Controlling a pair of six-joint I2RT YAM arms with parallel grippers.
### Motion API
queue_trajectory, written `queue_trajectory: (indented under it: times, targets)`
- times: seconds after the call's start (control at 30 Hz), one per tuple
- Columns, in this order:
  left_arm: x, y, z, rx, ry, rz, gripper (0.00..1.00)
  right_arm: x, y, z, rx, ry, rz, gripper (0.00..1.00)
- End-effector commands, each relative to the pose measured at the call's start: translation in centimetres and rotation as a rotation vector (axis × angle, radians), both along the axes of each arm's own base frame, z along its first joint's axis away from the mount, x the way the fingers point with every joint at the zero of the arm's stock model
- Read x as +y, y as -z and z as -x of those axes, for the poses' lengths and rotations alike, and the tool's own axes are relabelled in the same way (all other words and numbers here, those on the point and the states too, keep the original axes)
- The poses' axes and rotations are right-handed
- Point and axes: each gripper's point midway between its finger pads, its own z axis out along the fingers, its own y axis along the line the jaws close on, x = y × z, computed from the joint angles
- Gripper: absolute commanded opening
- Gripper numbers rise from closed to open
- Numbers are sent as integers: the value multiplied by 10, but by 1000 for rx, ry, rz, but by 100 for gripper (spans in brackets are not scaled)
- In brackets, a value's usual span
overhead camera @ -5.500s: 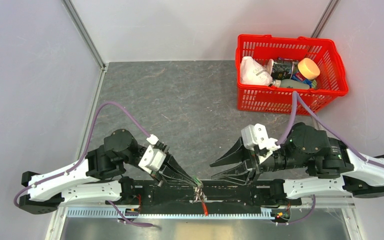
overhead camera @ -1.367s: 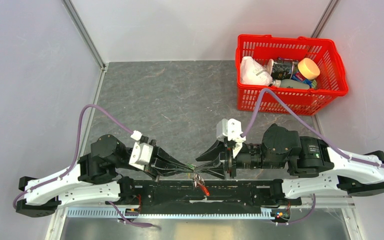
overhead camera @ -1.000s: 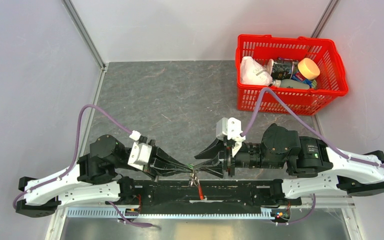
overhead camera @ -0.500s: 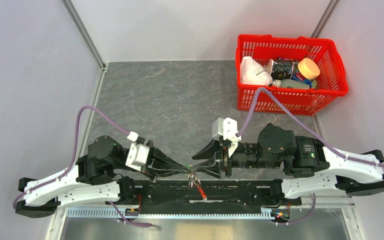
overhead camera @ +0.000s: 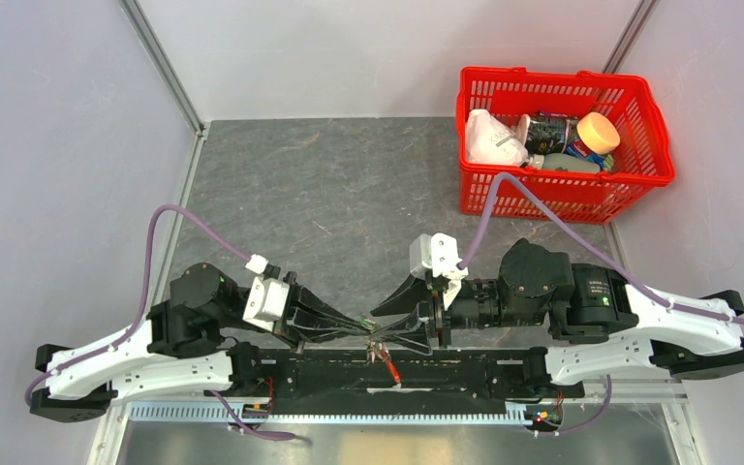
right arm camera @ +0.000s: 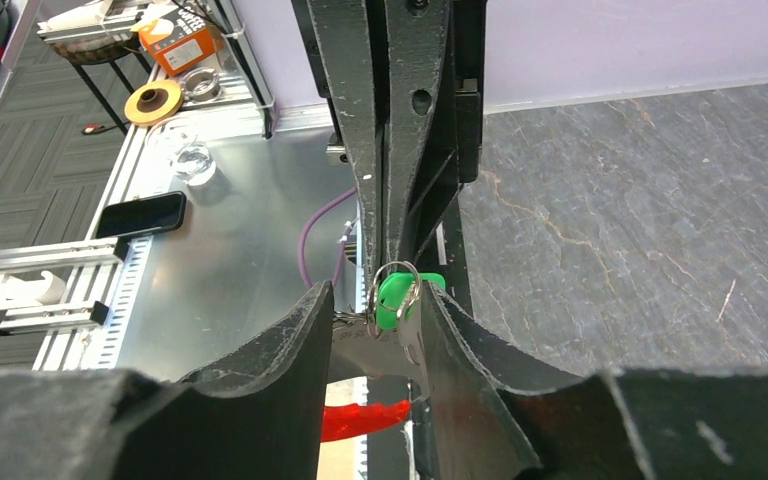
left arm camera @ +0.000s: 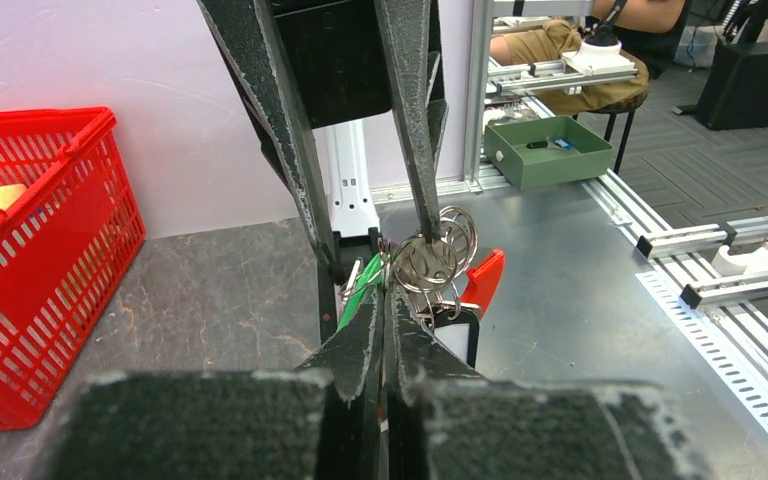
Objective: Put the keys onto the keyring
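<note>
The left pincer (left arm camera: 384, 292) is clamped shut on the keys (left arm camera: 432, 262), a green tag (right arm camera: 396, 296) at its tips, over the near edge of the bench (overhead camera: 349, 194). The right pincer (right arm camera: 377, 300) stands half open around the bunch, gripping nothing. The keyring (right arm camera: 360, 420) is at the pincer tips, a red piece hanging beneath. Whether any key is threaded yet, I cannot tell; threading likely remains.

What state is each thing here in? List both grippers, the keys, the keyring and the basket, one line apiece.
left gripper: shut, pinching the keys.
right gripper: open, fingers either side of the bunch.
keys: bunched together, held up by the left gripper.
keyring: at the fingertips, between the two grippers; open or closed, cannot tell.
red basket: upright, holding several items.
</note>
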Motion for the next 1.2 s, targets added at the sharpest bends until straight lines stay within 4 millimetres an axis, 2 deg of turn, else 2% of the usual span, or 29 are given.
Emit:
queue_trajectory:
  times: [0.0,0.27,0.53,1.0,1.17]
  targets:
    - [4,-25,2,3,0,87,2,-3,-18,6,-1,-34,-54,45]
    - [7,-27,3,1,4,94,2,0,-12,0,-14,-2,-32,45]
    - [9,-29,6,-3,17,101,2,-1,-7,-8,-24,40,-23,38]
    - [11,-32,5,1,7,118,2,-1,4,-8,-23,39,7,33]
    - [10,-31,3,3,0,117,2,1,7,-6,-21,29,19,25]
